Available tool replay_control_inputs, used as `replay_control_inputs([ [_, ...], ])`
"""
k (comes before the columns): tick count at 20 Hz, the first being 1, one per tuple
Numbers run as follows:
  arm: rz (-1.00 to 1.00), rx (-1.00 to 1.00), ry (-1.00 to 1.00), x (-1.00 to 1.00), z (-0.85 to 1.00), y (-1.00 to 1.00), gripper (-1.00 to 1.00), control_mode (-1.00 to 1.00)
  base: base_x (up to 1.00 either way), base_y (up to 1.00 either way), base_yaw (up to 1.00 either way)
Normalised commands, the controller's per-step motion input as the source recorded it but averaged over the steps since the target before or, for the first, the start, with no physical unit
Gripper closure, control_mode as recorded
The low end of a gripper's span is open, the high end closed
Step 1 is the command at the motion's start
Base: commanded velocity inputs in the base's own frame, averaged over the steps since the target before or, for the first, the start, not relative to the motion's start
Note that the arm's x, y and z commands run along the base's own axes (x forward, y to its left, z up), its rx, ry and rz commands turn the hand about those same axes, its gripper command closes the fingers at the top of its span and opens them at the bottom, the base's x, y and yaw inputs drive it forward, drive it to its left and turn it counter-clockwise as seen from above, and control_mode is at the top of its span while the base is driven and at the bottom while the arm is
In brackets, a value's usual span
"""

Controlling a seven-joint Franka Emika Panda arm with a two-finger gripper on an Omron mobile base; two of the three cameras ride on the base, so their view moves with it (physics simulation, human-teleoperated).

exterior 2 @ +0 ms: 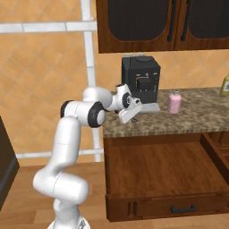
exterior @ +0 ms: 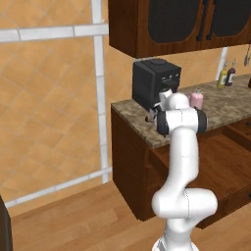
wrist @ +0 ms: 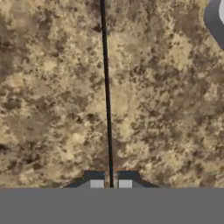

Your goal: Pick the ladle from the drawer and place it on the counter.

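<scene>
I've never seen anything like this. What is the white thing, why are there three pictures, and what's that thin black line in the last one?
The white thing is a robot arm with a two-finger gripper. Two pictures come from cameras behind it, left and right; the third looks out from its hand. The black line is a ladle, a thin utensil pinched between the fingertips just over the speckled counter. Also on that counter stand a black coffee machine and a pink soap bottle. Below, the wooden drawer is pulled wide open.
</scene>
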Motion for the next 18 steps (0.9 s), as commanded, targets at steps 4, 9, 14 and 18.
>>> replay_control_inputs([
  [4,0.0,0.17,-0.15,0.1,-0.03,-0.2,-1.0,-1.0,0.0,0.0,0.0],
  [9,0.0,0.09,-0.31,-1.0,0.09,-0.01,-1.0,-1.0,0.0,0.0,0.0],
  [14,0.0,0.11,-0.36,-1.0,0.5,0.39,-1.0,-1.0,0.0,0.0,0.0],
  [18,0.0,0.03,-0.41,-1.0,1.0,0.44,-1.0,-1.0,0.0,0.0,0.0],
])
